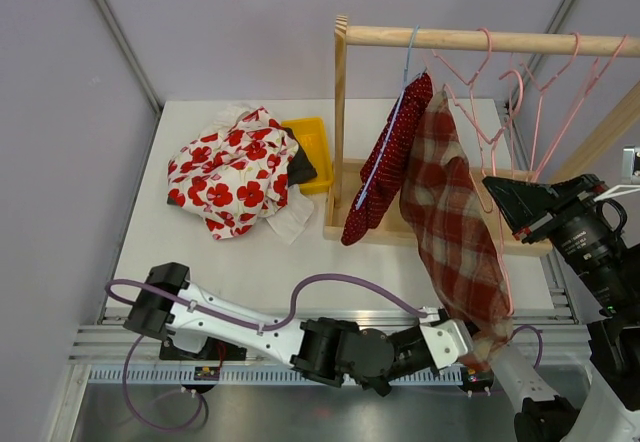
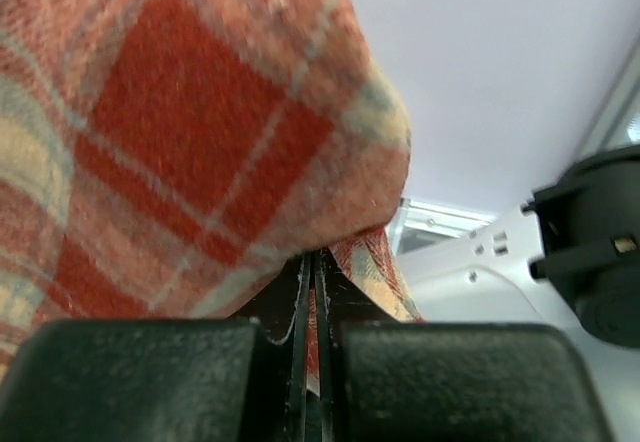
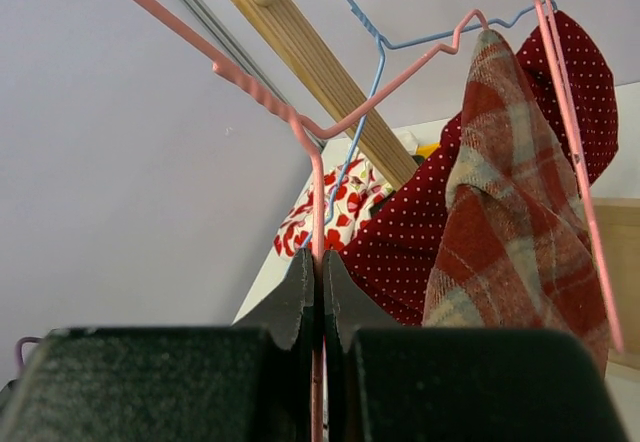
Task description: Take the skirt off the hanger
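Skirt (image 1: 455, 224) pinched in left jaws; right jaws clamp hanger (image 3: 317, 197).

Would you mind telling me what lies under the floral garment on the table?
The floral garment drapes over the left side of the yellow bin; a white cloth peeks from its near edge and a dark cloth from its right edge. Anything else beneath is covered.

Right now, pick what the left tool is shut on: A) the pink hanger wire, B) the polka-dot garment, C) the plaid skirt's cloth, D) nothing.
C: in the left wrist view the left tool is closed with the plaid skirt pinched in it; the pink hanger is in the right tool instead.
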`<action>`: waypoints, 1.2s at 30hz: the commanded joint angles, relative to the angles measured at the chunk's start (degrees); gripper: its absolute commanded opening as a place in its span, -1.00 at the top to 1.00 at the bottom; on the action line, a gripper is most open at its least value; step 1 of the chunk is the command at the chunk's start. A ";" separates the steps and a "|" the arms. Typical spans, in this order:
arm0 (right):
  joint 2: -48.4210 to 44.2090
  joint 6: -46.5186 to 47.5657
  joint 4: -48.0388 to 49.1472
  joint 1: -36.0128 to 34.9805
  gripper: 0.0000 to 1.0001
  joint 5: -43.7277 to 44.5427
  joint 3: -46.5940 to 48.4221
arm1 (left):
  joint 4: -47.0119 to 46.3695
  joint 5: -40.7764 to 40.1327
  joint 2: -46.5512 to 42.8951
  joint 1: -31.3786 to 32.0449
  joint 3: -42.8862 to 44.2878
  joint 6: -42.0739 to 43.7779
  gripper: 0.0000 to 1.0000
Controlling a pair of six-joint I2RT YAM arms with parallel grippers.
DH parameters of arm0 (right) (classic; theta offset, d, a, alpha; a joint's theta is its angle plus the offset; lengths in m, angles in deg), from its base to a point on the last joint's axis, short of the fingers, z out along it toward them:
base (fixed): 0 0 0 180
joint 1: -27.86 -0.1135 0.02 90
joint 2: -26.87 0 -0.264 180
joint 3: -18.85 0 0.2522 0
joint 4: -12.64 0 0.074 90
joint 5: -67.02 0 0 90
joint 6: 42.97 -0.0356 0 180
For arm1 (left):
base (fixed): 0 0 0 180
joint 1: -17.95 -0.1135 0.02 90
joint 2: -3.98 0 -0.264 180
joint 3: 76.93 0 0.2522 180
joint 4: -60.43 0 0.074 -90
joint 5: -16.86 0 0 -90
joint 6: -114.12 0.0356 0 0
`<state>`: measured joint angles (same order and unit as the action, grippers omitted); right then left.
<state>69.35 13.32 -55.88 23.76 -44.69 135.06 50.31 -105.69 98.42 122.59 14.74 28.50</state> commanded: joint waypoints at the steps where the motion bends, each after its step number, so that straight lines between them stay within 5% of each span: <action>1: 1.63 2.07 6.51 -0.30 1.00 1.94 2.04 | -2.85 3.55 -5.74 1.61 -2.66 -1.66 1.00; 8: 7.97 4.36 7.73 -0.30 1.00 3.96 7.32 | 3.22 1.19 -10.32 10.83 -13.64 -10.43 1.00; 14: 12.54 5.24 10.81 -0.30 1.00 4.49 8.29 | 10.51 -10.05 -11.64 21.10 -19.81 -20.28 1.00; 16: 14.12 5.15 11.69 -0.38 1.00 4.93 8.20 | 11.91 -16.30 -11.47 23.93 -18.33 -19.33 1.00; 25: 23.87 4.80 20.66 -0.30 1.00 6.16 8.63 | 27.90 -17.45 -8.48 29.04 -10.24 -25.10 1.00; 36: 42.86 6.30 19.07 -0.21 1.00 6.17 25.78 | 48.19 -20.53 -7.77 35.98 -3.65 -37.58 1.00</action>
<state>111.03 18.87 -51.09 22.95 -43.12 156.18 88.04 -130.57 89.13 135.40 8.53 -0.42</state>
